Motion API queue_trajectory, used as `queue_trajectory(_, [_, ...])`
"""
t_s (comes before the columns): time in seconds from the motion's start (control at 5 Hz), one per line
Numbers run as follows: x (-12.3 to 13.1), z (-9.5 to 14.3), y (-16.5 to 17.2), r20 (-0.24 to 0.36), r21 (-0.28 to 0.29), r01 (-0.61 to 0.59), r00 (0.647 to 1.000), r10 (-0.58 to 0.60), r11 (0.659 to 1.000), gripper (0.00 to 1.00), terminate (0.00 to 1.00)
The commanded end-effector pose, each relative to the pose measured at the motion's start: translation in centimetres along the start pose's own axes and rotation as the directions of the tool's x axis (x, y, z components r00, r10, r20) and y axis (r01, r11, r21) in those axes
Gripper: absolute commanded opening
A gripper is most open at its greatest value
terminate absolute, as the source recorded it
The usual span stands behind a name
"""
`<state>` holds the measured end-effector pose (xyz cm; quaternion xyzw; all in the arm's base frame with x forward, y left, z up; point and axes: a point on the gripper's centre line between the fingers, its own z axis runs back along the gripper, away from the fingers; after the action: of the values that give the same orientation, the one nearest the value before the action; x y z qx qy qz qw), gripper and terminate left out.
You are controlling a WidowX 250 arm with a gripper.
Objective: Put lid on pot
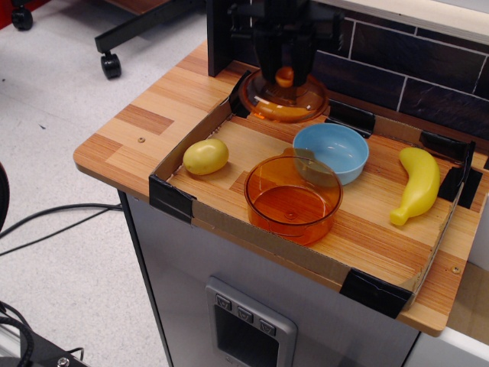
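At the top centre of the frame the black gripper (284,75) comes down from above, and its fingers are closed on the small orange knob of the lid (283,98). The lid is a translucent orange dome; it hangs in the air, a little tilted, above the far edge of the tray (205,215), and it touches nothing below it. The pot (293,198) stands in the centre of the frame, near the front wall of the tray. It is open, upright and empty, and the lid is well apart from it, higher in the picture. Just behind the pot, to the upper right, stands the light blue bowl (331,151); its rim looks to be touching the rim of the pot or very near to it. A yellow lemon (205,156) lies on the left side of the tray, and a yellow banana (417,184) lies on the right side. The tray has low cardboard walls with black corners and rests on a wooden counter (145,115).
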<state>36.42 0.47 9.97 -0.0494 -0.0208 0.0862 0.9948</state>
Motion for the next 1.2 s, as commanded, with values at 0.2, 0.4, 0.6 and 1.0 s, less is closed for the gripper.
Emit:
queue_trajectory(0.2, [-3.4,4.1,-2.1,0.03,-0.072,0.214,0.977,-0.213,0.974,0.0,0.0])
queue_trajectory(0.4, [-5.5,2.0,-2.0,0.068,-0.06,0.248,0.967,-0.244,0.967,0.0,0.0])
queue_trajectory(0.6, [-6.8,0.8,-1.5,0.082,-0.043,0.293,0.954,-0.289,0.955,0.0,0.0])
queue_trajectory(1.0, [-7.9,-1.9,-2.0,0.085,-0.002,0.304,0.949,-0.303,0.953,0.0,0.0])
